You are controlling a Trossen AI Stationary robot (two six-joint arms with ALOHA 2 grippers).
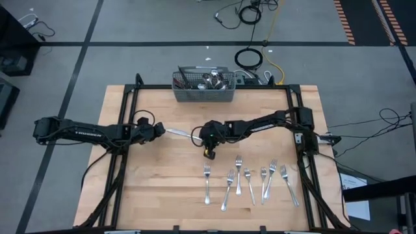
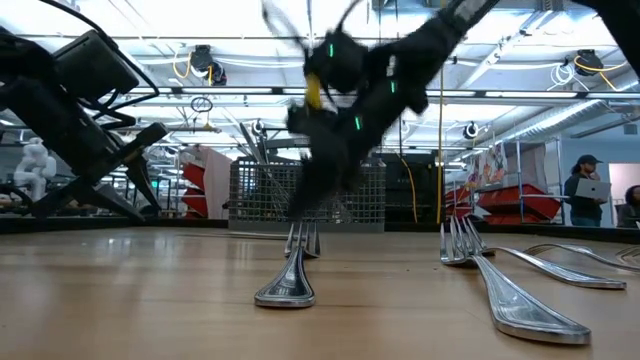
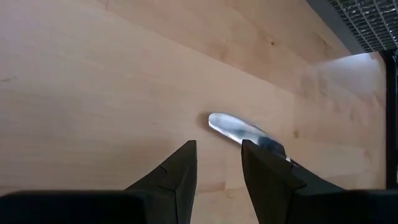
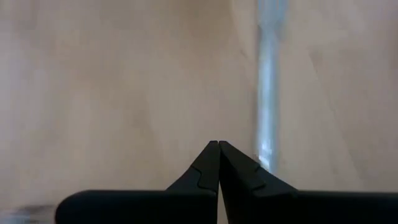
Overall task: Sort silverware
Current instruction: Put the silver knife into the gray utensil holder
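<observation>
Basket [image 1: 203, 86] silverware too small.

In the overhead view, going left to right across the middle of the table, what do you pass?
Left hand → knife lying on the wood → right hand, shut → right arm's base.

Your right gripper [image 4: 218, 163] is pressing its fingers together over the wood table [image 4: 112, 87], beside a blurry silver piece [image 4: 270, 81].

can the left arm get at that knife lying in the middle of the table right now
Probably yes. The left gripper is open just short of the knife, with bare table between them. The right gripper, shut, hangs near the knife's far end and could crowd it.
</observation>
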